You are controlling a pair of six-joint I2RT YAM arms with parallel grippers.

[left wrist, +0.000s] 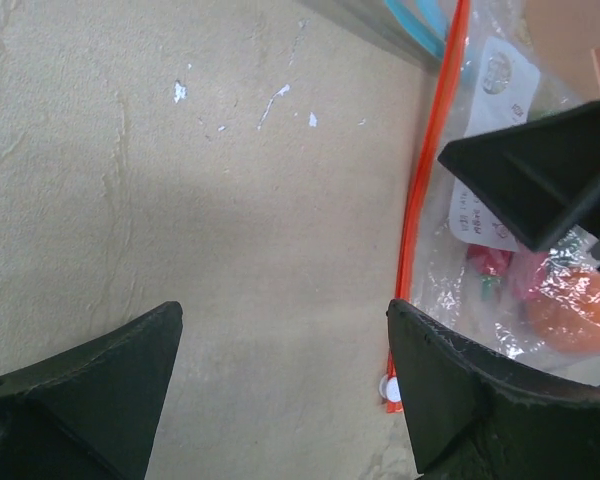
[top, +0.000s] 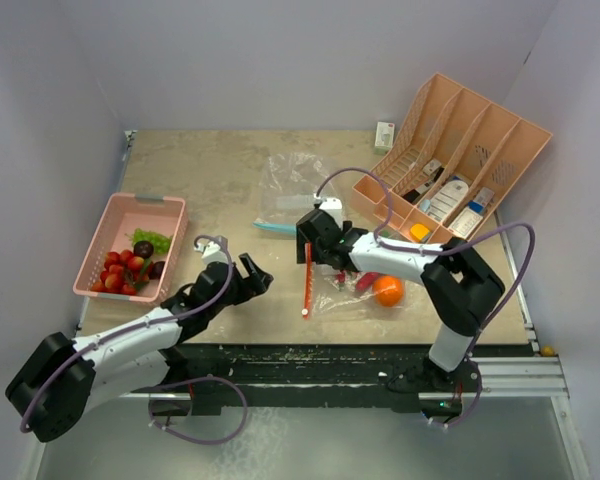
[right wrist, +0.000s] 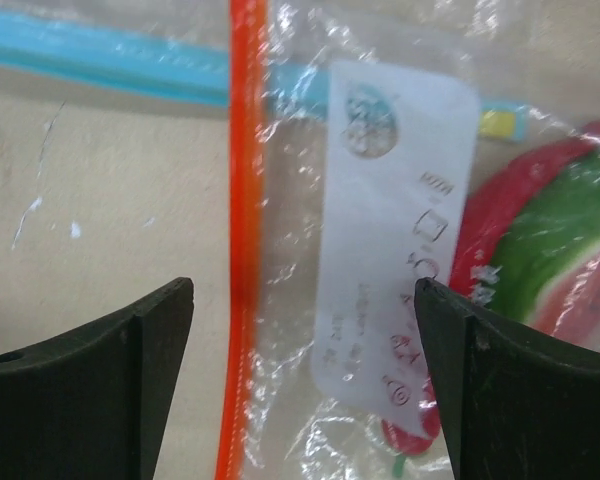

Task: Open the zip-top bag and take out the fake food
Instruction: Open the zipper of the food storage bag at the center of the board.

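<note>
Your right gripper (right wrist: 302, 290), wide open, hovers over the zip (right wrist: 242, 250) of the bag (right wrist: 380, 200); straddle it squarely. Left gripper (left wrist: 285, 310): wide, empty.

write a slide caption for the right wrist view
Right gripper open over the orange zip strip of the zip-top bag, red chili and watermelon slice inside
</note>
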